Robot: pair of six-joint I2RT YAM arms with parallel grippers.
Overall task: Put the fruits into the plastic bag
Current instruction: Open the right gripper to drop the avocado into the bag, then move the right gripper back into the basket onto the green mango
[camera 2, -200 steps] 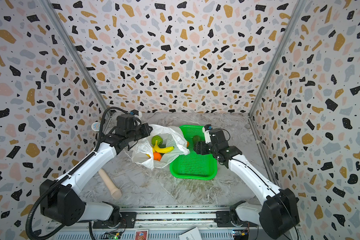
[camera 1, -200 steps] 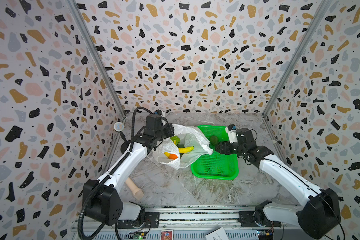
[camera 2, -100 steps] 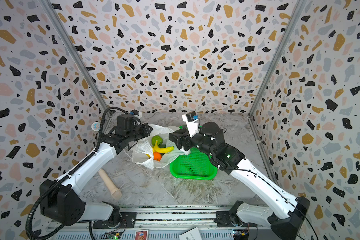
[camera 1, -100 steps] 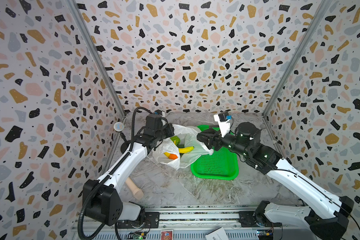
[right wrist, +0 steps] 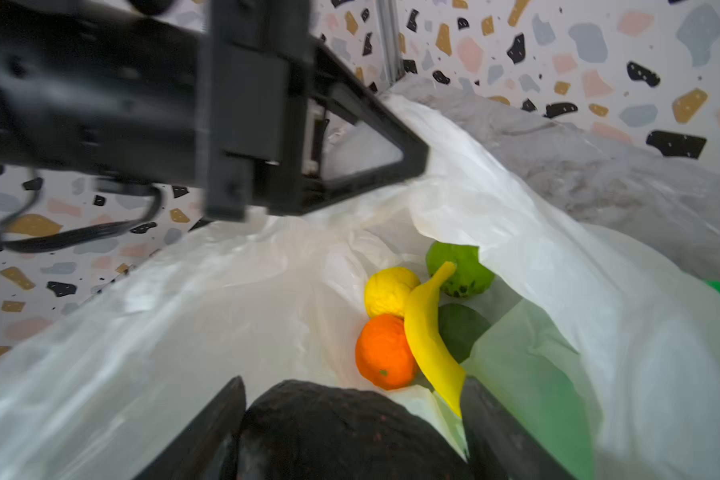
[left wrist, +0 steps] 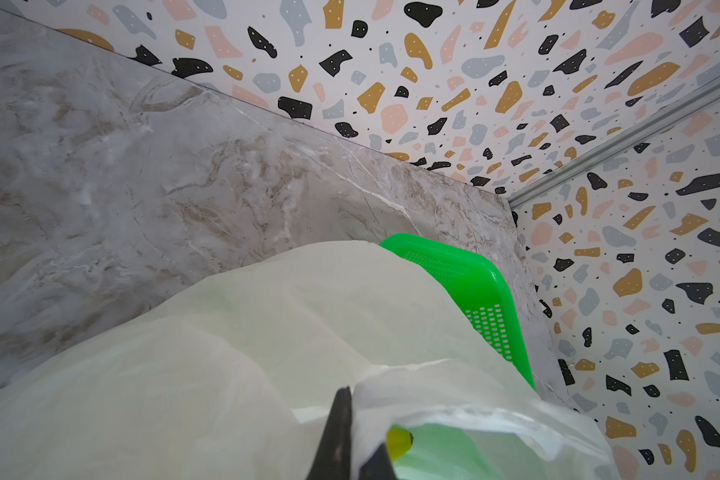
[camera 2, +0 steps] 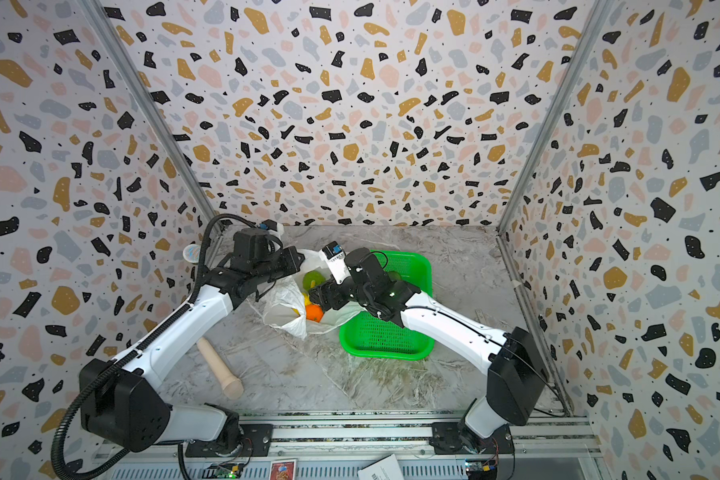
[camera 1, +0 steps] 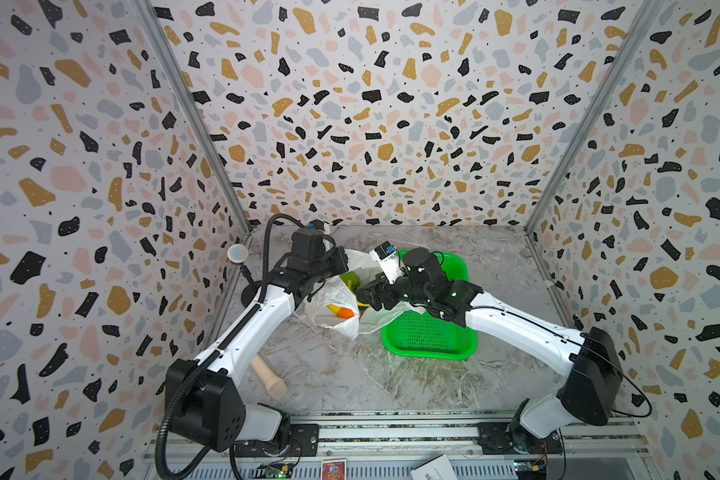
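Change: right gripper (camera 1: 371, 296) gone from the basket (camera 1: 429, 353) a second ago to the bag (camera 1: 329, 296) mouth, jaws wide around a blackish avocado (right wrist: 341, 432); left gripper (left wrist: 356, 444) unchanged, clamped on the bag's rim; bag, back-left of the counter (camera 1: 350, 374), touching the basket, holds: orange (right wrist: 385, 351); lemon (right wrist: 387, 291); banana (right wrist: 429, 332); light-green fruit (right wrist: 462, 270); green avocado (right wrist: 460, 332).

surface: grey-brown marbled counter (camera 1: 350, 386) | middle: white plastic bag (camera 1: 329, 299) rests crumpled, mouth up, one edge draped over the rim of the green mesh basket (camera 1: 429, 338) just right of it | front left: beige peg (camera 1: 269, 374) lies on its side, well apart from both | left edge: round black stand base (camera 1: 250, 296)
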